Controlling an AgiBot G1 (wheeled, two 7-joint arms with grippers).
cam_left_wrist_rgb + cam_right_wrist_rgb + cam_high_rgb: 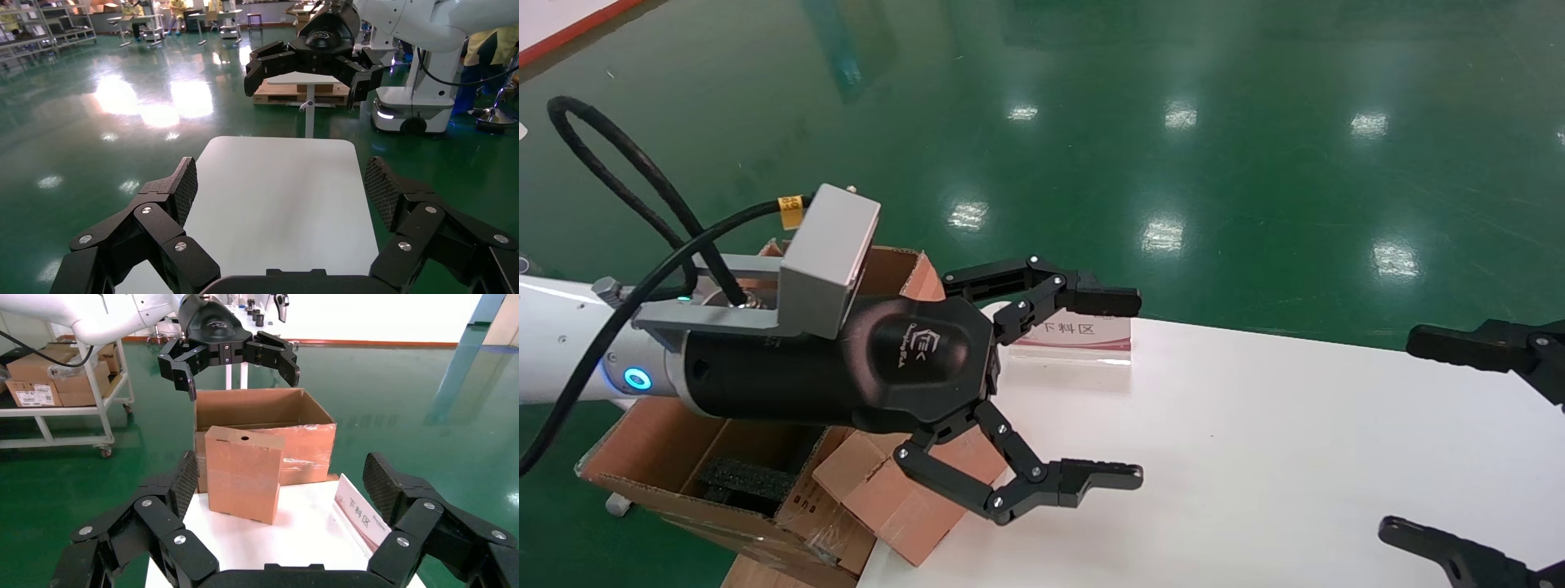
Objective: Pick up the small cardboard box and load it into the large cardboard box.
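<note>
Small cardboard box (pixel 243 473) stands on table edge, below spread left hand (pixel 1120 388).

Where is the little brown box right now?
The small cardboard box stands upright on the white table, at its left end, just in front of the large cardboard box.

Both arms raised, facing each other

Left gripper (pixel 1120 388) gapes wide mid-air; right gripper (pixel 1442 437) likewise spread at the frame's edge.
</note>
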